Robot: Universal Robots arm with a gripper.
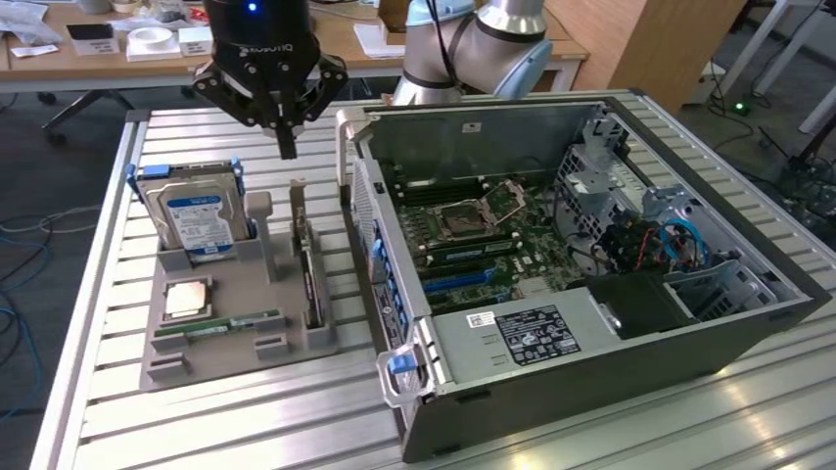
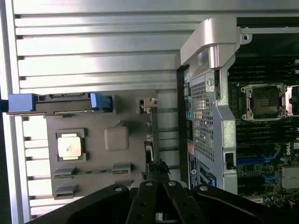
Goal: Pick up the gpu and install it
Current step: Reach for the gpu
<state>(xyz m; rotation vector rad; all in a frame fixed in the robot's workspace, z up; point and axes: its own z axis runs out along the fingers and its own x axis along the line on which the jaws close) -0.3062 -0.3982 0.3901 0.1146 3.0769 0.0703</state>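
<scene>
gpu [image 1: 311,279] stands on edge in a slot along the gray holder tray [image 1: 222,345] edge that faces the open computer case [image 1: 471,137]; the case wall is just beside it and a gray upright post [image 1: 265,235] is on its other side. Gripper [image 1: 288,147] hangs above the gpu's far end, apart from it, fingers pressed together on nothing. Also on the tray: hard drive [image 1: 196,220] upright at the far corner, CPU [image 1: 187,297] mid-tray, RAM stick [image 1: 215,325] lying toward the near edge; the tray sits on the slatted table [image 1: 261,416].
</scene>
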